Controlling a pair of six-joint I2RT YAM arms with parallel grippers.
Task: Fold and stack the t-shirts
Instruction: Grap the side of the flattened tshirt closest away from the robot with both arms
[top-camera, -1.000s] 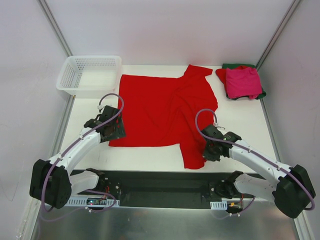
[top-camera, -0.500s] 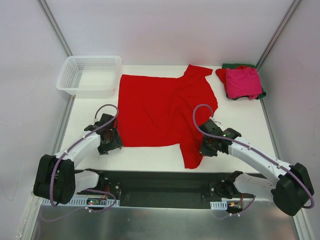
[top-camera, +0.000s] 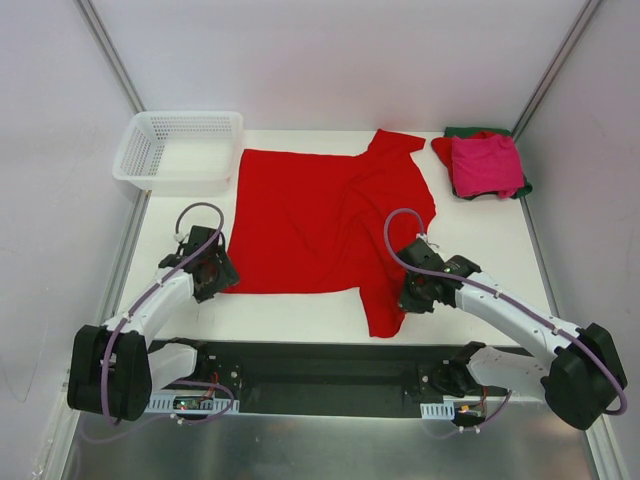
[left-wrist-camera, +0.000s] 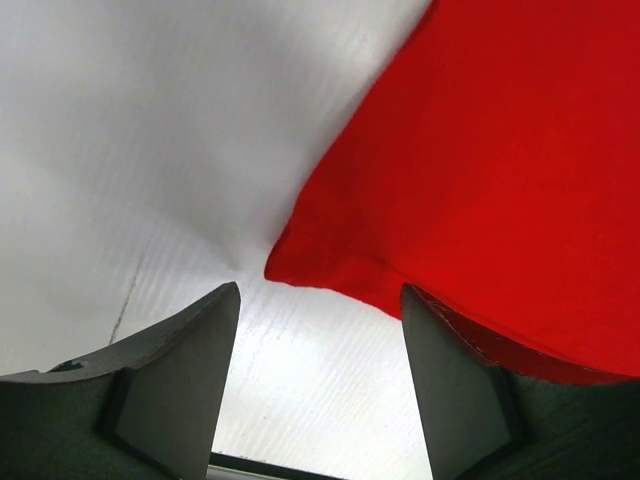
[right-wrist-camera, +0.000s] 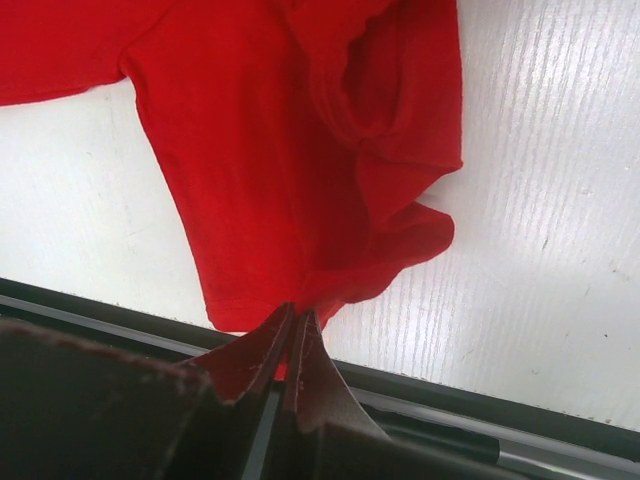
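Observation:
A bright red t-shirt (top-camera: 320, 215) lies spread on the white table, one sleeve reaching toward the near edge. My right gripper (top-camera: 408, 300) is shut on that sleeve's cloth (right-wrist-camera: 300, 250) near its hem. My left gripper (top-camera: 212, 278) stands open at the shirt's near left corner (left-wrist-camera: 300, 262), which lies just beyond the fingertips with bare table between the fingers (left-wrist-camera: 190, 350). At the far right lies a pile with a magenta-pink t-shirt (top-camera: 485, 165) on top, a red one (top-camera: 441, 148) and a dark green one (top-camera: 470, 131) beneath.
A white mesh basket (top-camera: 180, 148) sits at the far left corner of the table. The black base rail (top-camera: 320, 365) runs along the near edge, just under the hanging sleeve. White walls close in the sides.
My left gripper has drawn back toward the near left, off the shirt's edge to its corner, with its jaws narrowing a little. My right gripper shifted slightly left with the sleeve.

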